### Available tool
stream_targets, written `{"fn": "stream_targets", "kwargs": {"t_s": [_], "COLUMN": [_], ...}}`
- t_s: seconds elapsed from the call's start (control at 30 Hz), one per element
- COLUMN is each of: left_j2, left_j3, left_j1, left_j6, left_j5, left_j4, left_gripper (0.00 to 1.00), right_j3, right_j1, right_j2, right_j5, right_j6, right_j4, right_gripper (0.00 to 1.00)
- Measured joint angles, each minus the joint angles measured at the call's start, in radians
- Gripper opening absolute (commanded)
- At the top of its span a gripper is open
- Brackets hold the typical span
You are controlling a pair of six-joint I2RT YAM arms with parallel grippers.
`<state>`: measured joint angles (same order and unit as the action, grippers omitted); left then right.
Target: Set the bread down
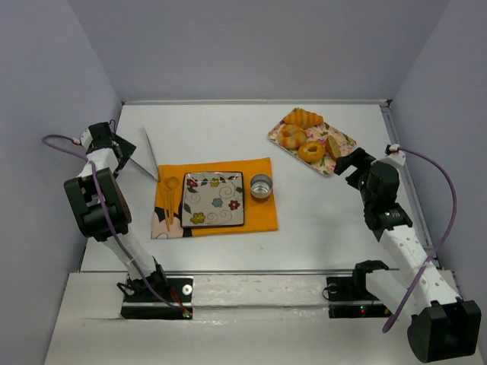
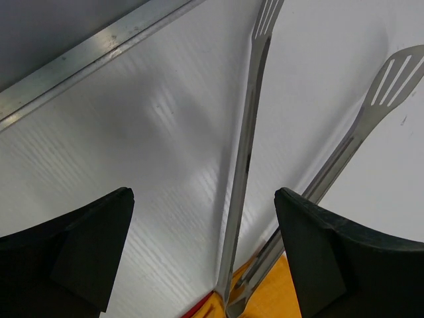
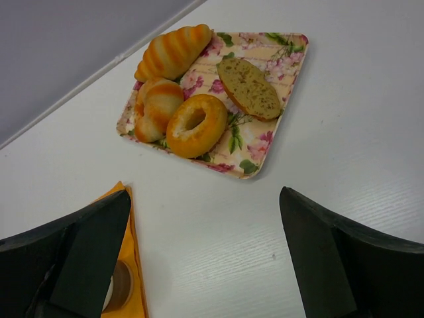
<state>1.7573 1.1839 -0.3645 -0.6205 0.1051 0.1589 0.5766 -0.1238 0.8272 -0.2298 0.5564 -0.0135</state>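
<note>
Bread [image 3: 248,88]: lay by the floral tray's [image 3: 291,50] right corner; its cut face showed most clearly in the right wrist view.
Right gripper [image 3: 205,195]: fingers apart, near the tray.
Left gripper [image 2: 202,195]: fingers apart above the tongs [image 2: 242,165].

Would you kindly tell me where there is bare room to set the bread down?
The square plate on the orange mat is bare, between the cutlery and the metal cup. Bare table also lies between mat and tray. The tray is crowded: bread, doughnut, croissants.
</note>
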Motion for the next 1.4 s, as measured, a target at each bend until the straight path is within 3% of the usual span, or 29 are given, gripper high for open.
{"fn": "stream_targets", "kwargs": {"t_s": [0.2,0.53,0.73,0.87,0.9,0.93,1.23,1.4], "left_j2": [0.179,0.429,0.488,0.491,0.491,0.491,0.470,0.308], "left_j3": [0.207,0.496,0.584,0.593,0.593,0.594,0.586,0.525], "left_j1": [0.002,0.100,0.173,0.165,0.161,0.157,0.146,0.147], "left_j6": [0.018,0.040,0.027,0.019,0.016,0.017,0.023,0.040], "left_j5": [0.027,0.210,0.286,0.308,0.309,0.312,0.277,0.180], "left_j4": [0.071,0.258,0.339,0.382,0.385,0.392,0.403,0.370], "left_gripper": [0.99,0.84,0.51,0.23,0.10,0.06,0.06,0.06], "right_j3": [0.000,0.000,0.000,0.000,0.000,0.000,0.000,0.000], "right_j1": [0.000,0.000,0.000,0.000,0.000,0.000,0.000,0.000], "right_j2": [0.008,0.025,0.015,-0.005,-0.010,-0.014,-0.034,-0.034], "right_j5": [-0.007,-0.026,-0.034,-0.040,-0.041,-0.041,-0.029,0.012], "right_j6": [-0.003,-0.003,-0.003,-0.003,-0.003,-0.003,-0.015,-0.034], "right_j4": [0.000,0.000,0.000,0.000,0.000,0.000,0.000,0.000], "right_gripper": [1.00,1.00,1.00,1.00,1.00,1.00,1.00,1.00]}}
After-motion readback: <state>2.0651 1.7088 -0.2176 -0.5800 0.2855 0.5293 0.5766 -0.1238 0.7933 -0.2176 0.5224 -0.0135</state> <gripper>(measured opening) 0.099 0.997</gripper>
